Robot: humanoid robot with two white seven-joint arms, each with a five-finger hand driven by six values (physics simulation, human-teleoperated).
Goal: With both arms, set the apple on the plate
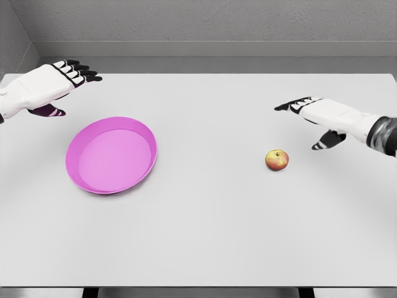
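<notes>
1. Apple (276,160) sits on the counter (211,236) at my right, well apart from the plate (111,155), with bare surface between them.
2. It stands upright, stem end up and tipped slightly away from the camera. It is nearly round, so I see no real long axis beyond the stem line.
3. My right robot hand (317,118) hovers near the apple, just behind and to the right of it, not touching. The fingers are spread and relaxed, the thumb hangs below, and it holds nothing.
4. The pink plate lies flat on the left half of the counter, with nothing in it and its low rim raised all round.
5. My left robot hand (53,87) hovers just behind the plate's far left edge, fingers extended and wide, holding nothing.
6. Risks as I judge them: the apple is round and could roll if a fingertip nudges it before the grasp closes. A handover across that gap could drop it if one hand lets go too soon. A drop onto the rim could bounce it out or shift the plate.
</notes>
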